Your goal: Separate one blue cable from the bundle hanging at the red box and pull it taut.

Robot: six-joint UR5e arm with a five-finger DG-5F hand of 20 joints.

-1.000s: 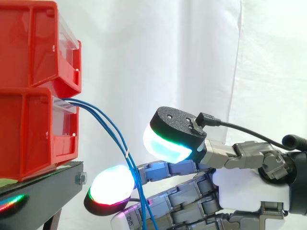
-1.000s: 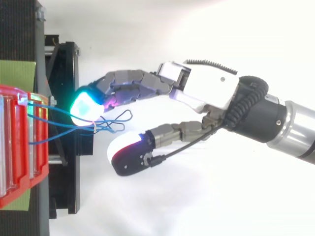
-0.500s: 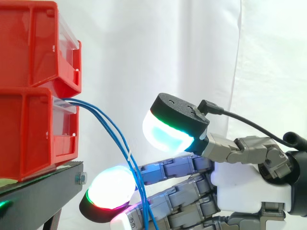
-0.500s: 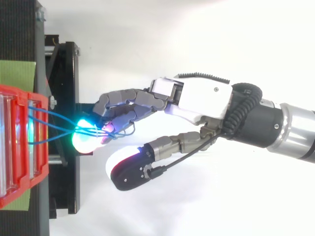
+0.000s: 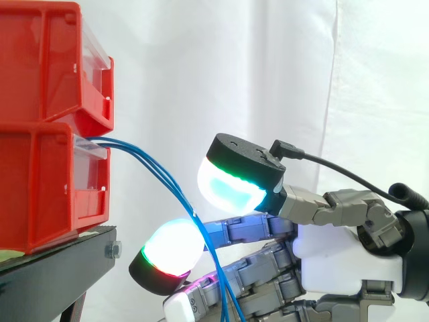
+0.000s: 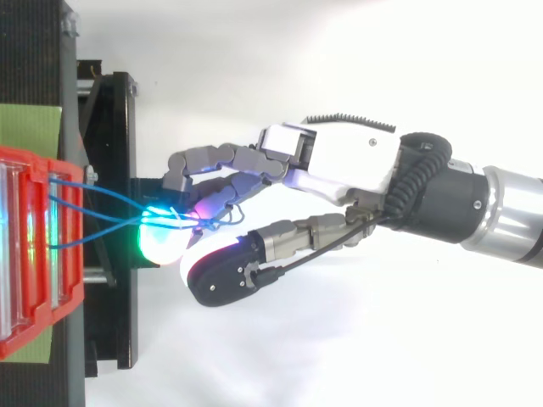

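Blue cables [image 5: 134,153] hooked among curled fingers [image 5: 171,251], thumb pad [image 5: 231,184] just above, not clamped. Run up-left to red box [image 5: 40,181] on bench [image 5: 60,268], slack. Separating step; unclear if single strand isolated. Next: pinch one w/ thumb, draw right til taut.

I can read no text, number or sign from my station. The clear label strip [image 5: 91,149] on the front of the lower red bin [image 5: 40,188], across from the hand [image 5: 348,265] and a little above it, shows me no print I can make out. The same goes for the strip on the upper red bin [image 5: 47,60], higher still. Any marking on the hand's own white housing is too small for me to tell.
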